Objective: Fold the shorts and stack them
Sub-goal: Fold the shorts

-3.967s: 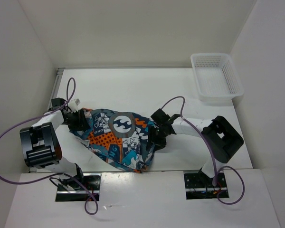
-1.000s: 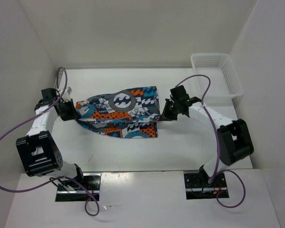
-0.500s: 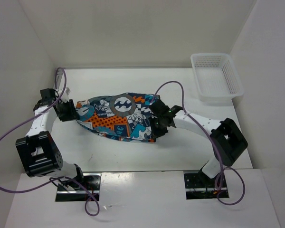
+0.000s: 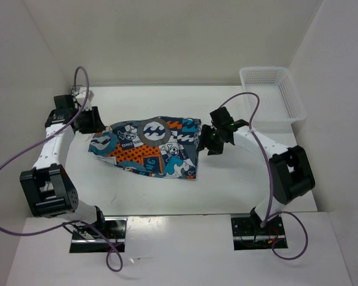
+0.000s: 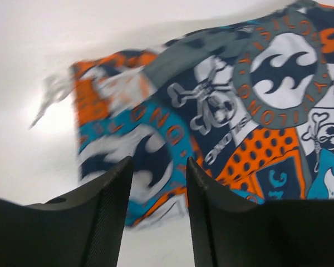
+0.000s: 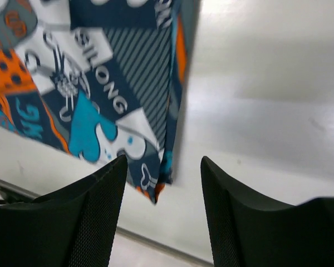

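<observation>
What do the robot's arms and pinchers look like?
The left arm and right arm are white with chunky black joints and looping purple cables. The left tool and right tool have two black, mesh-textured fingers each.

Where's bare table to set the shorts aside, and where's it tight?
Free on the table: the far strip between the shorts and the back wall, running right to the basket, and the near strip between shorts and arm bases. Tight: both shorts ends, by the left hand and right hand.
</observation>
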